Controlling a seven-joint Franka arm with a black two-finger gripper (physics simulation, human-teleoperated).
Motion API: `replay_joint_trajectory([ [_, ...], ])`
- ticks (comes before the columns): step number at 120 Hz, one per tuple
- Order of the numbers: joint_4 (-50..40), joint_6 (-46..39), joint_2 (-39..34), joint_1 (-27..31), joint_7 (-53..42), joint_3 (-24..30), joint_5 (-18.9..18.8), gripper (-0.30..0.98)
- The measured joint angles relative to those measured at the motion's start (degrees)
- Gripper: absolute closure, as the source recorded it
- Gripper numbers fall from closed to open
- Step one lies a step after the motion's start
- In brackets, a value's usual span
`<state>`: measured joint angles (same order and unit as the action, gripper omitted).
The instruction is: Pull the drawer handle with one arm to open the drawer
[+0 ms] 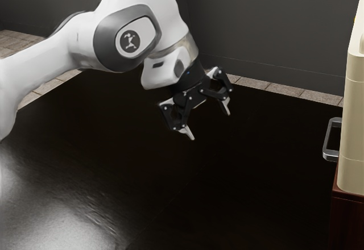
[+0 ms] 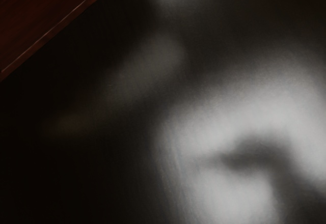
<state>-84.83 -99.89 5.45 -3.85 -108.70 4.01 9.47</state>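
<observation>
A glossy black table [image 1: 227, 187] spreads under the arm [image 1: 42, 71], with a dark wall [image 1: 267, 31] behind and, at the exterior view's right, a cream cabinet [image 1: 351, 130] on a red-brown stand [image 1: 348, 221]. The gripper [image 1: 209, 123] hangs tilted above the table, fingers spread wide, well apart from the handle [image 1: 326, 140], a squared grey metal loop upright on the cabinet's side facing the arm. The wrist view adds the stand's flat top and a dark shape within a pale sheen on the table.
</observation>
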Motion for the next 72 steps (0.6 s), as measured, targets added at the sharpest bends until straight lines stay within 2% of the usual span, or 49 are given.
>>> replay_joint_trajectory([
  [38,7.1,-5.3,7.5,1.4,-24.5,3.5,3.4,0.07],
  [48,10.0,-5.9,10.1,1.4,-29.3,4.6,4.3,0.16],
  [72,18.6,-6.5,18.0,1.5,-39.0,7.8,9.6,0.34],
])
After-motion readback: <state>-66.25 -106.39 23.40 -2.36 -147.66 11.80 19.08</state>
